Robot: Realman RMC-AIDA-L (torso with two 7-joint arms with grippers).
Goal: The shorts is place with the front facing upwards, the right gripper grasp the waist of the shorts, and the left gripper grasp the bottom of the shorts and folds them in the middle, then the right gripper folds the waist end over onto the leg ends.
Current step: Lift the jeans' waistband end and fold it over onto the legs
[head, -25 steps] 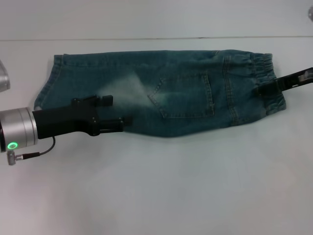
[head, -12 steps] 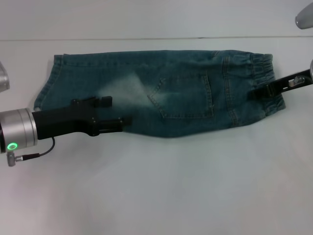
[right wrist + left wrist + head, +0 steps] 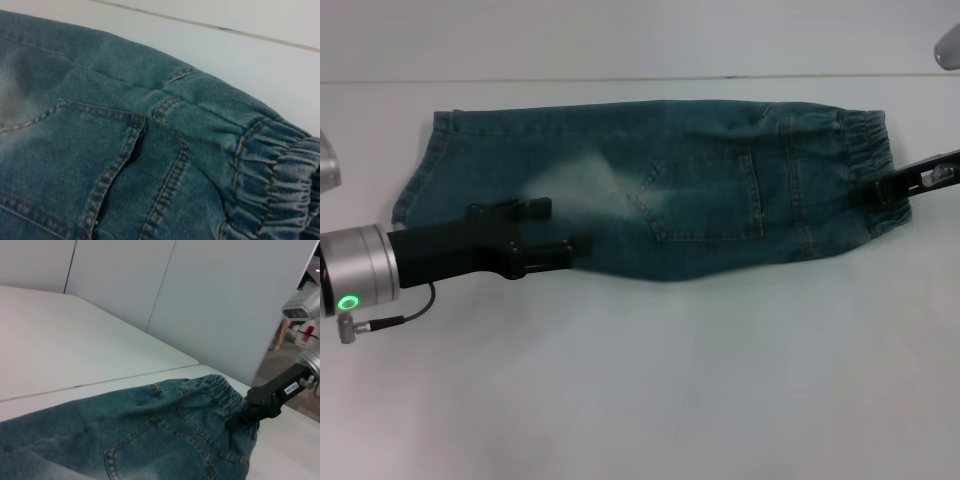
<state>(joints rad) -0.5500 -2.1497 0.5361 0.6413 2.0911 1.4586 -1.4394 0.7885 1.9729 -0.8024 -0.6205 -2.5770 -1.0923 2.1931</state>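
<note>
Shorts [image 3: 660, 190] are seen folded lengthwise across the white tabletop [image 3: 650, 390].
The soft, limp denim is best taken by its elastic waist [image 3: 868, 165], pinched there by the right claw [image 3: 882, 192]; the left claw [image 3: 558, 230] is held spread, empty, over the leg.

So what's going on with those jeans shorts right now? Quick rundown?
Right gripper at the elastic waist, left gripper over the leg end. Shorts lie flat, folded lengthwise, pocket up. Table: nothing in the way.
</note>
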